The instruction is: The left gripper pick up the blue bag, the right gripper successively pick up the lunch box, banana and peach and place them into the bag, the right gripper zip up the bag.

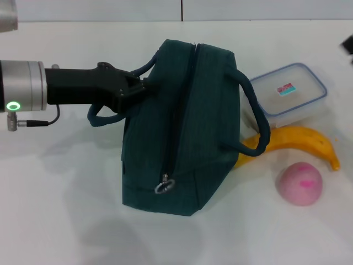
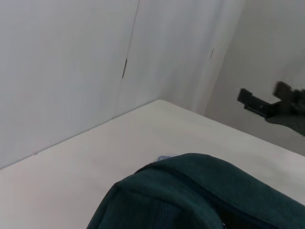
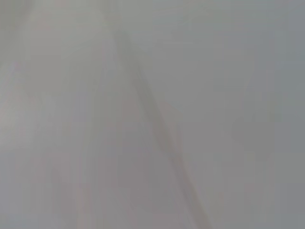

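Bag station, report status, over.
Left gripper at bag handle, grip unclear. Right gripper moving, far right. Zip shut; lunch box, banana, peach outside.

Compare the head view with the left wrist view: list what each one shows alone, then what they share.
Only the head view shows the left claw at the dark teal fabric bag's handle, the closed zip with its metal pull ring, the clear plastic lunch box with blue rim, the yellow banana and the pink peach.
Only the left wrist view shows a corner of the table.
Both show the bag, the white table, the wall panels and at least a bit of the right claw.
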You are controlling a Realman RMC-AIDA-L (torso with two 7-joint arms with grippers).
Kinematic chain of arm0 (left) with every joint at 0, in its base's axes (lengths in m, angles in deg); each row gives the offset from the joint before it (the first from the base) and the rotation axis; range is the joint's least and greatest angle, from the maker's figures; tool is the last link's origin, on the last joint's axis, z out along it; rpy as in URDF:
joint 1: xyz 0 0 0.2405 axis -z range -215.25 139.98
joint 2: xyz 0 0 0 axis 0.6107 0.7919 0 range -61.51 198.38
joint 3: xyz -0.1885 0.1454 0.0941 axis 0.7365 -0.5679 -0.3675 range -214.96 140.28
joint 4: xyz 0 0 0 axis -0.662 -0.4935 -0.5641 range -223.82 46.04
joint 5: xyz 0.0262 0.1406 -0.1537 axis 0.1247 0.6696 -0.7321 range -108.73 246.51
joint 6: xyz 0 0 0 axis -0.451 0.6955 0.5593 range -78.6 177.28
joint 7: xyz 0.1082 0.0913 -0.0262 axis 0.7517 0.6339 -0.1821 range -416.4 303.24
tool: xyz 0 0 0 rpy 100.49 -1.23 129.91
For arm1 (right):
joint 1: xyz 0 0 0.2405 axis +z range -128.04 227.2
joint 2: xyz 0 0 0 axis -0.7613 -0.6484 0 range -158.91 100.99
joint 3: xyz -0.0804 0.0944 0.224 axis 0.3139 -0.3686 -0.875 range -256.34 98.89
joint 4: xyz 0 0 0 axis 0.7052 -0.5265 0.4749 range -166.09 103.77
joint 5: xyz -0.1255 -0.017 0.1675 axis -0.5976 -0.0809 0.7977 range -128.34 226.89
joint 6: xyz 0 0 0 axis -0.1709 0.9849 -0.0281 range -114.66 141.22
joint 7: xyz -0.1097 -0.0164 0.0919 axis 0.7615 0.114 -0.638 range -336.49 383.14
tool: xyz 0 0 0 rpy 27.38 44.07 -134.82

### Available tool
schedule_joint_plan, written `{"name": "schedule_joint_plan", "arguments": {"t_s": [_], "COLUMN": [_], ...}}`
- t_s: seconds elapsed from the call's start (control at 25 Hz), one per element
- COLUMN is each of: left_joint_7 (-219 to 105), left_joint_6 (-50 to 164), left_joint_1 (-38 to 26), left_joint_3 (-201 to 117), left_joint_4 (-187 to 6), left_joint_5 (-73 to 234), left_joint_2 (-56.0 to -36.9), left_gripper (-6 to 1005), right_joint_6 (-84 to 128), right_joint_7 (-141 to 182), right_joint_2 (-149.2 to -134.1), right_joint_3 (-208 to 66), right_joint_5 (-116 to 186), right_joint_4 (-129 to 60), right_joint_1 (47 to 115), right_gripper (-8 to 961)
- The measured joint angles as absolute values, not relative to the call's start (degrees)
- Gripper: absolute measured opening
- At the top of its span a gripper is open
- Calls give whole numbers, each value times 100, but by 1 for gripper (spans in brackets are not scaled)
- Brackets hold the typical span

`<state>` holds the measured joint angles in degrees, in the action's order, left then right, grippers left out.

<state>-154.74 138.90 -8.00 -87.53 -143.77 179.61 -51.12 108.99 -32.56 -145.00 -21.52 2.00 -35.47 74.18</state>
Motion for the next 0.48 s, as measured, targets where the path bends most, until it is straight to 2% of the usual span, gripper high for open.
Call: {"name": "schedule_joint_plan", "arguments": {"t_s": [0.28,0.48], "left_joint_7": [-15434,-15369], "left_joint_6": [13912,13930], "left_joint_1": [-769,-744], "left_joint_3": [-8762,-8865], "left_joint_4": [-14382,-14403], "left_joint_5": [17967,17987], "left_joint_2": [-5098,-5085], "left_gripper": [36,36], "right_joint_6": [10143,9110], "right_joint_7": [-4789,-5842], "right_joint_2": [-14515,-14514], "right_joint_3": [-2151,-2123], "right_joint_5": [1381,1363], "right_joint_4": [-2853,-2846], "right_joint_1": [7412,7480], "right_gripper": [857,857]}}
